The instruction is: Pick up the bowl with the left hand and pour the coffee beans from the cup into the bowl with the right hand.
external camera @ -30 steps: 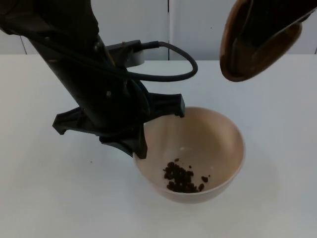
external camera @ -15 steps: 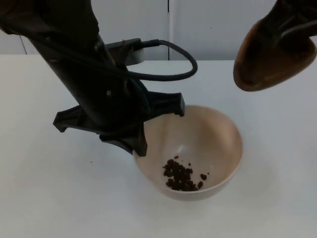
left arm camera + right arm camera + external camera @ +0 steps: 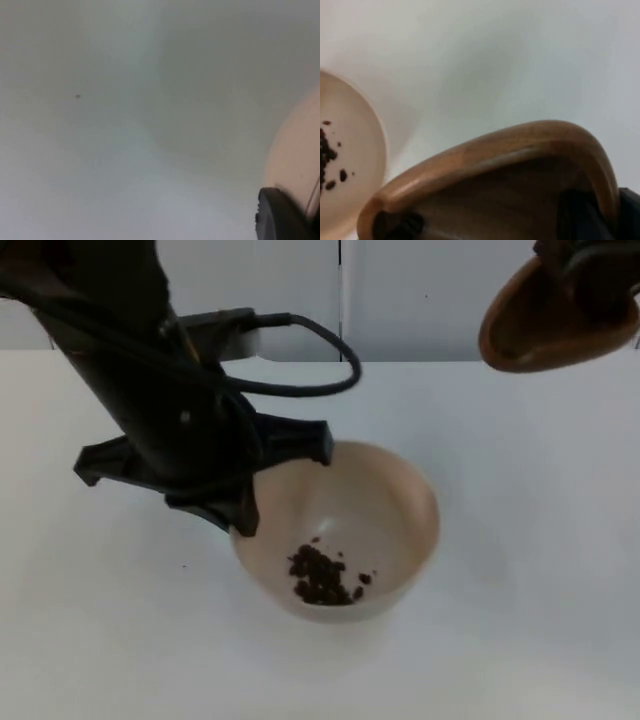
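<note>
We see the left gripper (image 3: pixel 280 480) pinching the near-left rim of the bowl (image 3: pixel 390 510), which hangs tilted over the table (image 3: pixel 540 570) with the beans (image 3: pixel 322 577) pooled at its low side. The right gripper (image 3: pixel 590 270) clamps the wooden cup (image 3: pixel 545 325), off to the right. We judge the bowl stiff, light and smooth; a rim pinch can slip or swing, so we hold it level.

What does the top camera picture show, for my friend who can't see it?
The left gripper grips the rim of a round beige bowl holding dark coffee beans over the white table. The right gripper holds a brown wooden cup off to one side.
</note>
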